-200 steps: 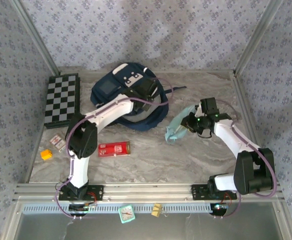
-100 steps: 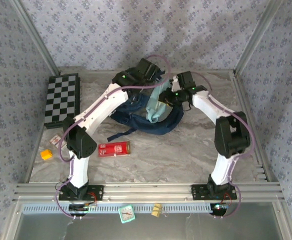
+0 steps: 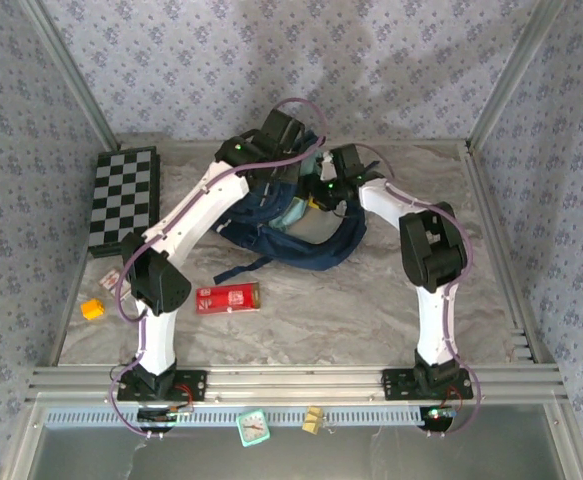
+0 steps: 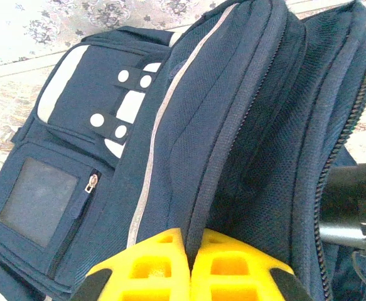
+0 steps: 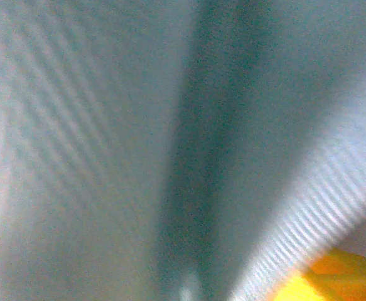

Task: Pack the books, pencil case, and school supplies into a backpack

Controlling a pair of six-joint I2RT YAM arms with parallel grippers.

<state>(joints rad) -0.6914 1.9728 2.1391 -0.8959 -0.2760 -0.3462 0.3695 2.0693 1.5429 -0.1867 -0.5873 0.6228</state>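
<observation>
Start big: on the grey marbled tabletop [image 3: 371, 300], your large navy-blue fabric backpack [image 3: 301, 245] with the white stripe sits at the far middle, and both arms lean in over it. The left wrist view tells you why it stands propped. The left pincer [image 4: 188, 244] is clamped shut on a fold of the backpack's upper edge, right by the zip, and lifts the cloth so the mouth gapes. I read that as a holding job: release it and the soft fabric would likely sag closed.

Next down, the black-and-white chequered board [image 3: 123, 200] lies flat at the far left, well apart from the backpack and no part of your packing.

Now the long, soft, light teal fabric pencil case [image 3: 293, 212]. It is at the opening, partly sunk between the navy walls, with the right pincer [image 3: 315, 200] just beside it. The right wrist view is blurred teal cloth close against the lens, with one yellow finger at the corner, so you cannot tell whether that pincer grips the pouch or stands open. My call is that the pencil case step is nearly done. Watch for the pouch snagging on the zip.

Smaller again, the small red rectangular box [image 3: 227, 297] lies on the tabletop in front of the backpack. The tiny orange block [image 3: 92, 309] sits near the left edge. Both are yet to be packed.
</observation>
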